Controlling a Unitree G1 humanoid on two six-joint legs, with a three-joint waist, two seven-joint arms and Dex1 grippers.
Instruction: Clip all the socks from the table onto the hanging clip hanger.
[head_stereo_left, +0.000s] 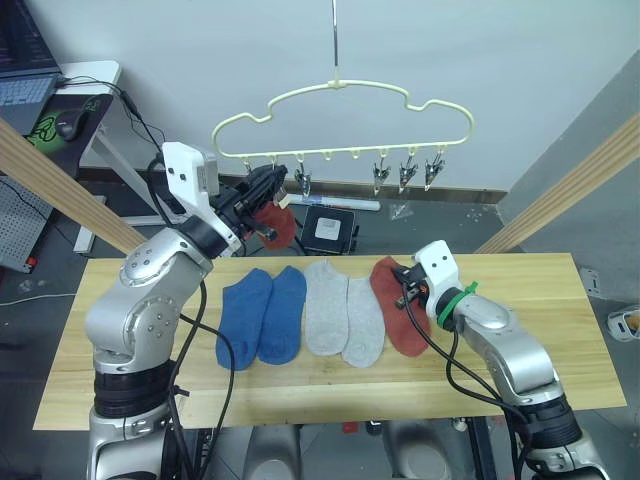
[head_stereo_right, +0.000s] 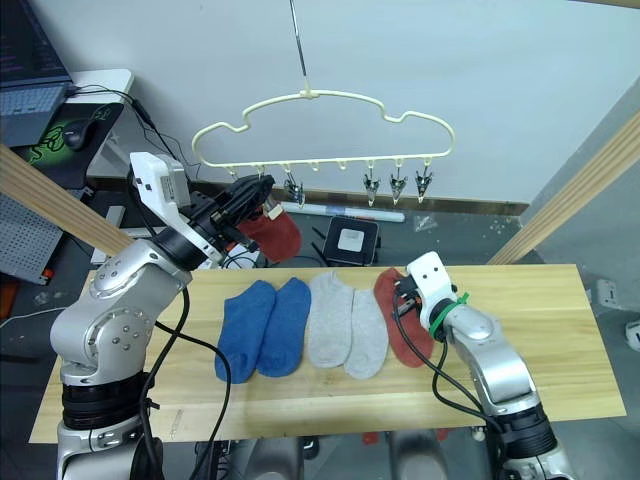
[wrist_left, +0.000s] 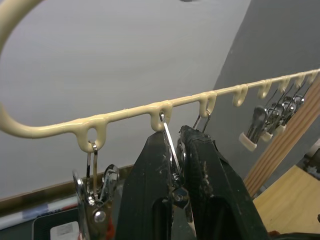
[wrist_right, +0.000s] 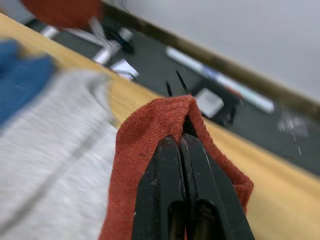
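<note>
Right gripper (wrist_right: 181, 142) jaws pinch the rust-red knit sock (head_stereo_left: 400, 320) edge thinly, may slip; left gripper (wrist_left: 176, 150) jaws squeeze a silver metal clip (wrist_left: 172, 150), could spring shut.

Bright, even room light across both head views, no harsh glare, only soft shadows under the socks (head_stereo_left: 300, 315) on the pale table (head_stereo_left: 560, 300). Head views sharp edge to edge, slight wide-angle bend at the borders. Left wrist view: the clip hanger (wrist_left: 160, 107) crisp, small glints on the metal clips, wall behind flat and dull. Right wrist view: the rust sock (wrist_right: 165, 125) in focus, everything beyond it smeared and blurred
</note>
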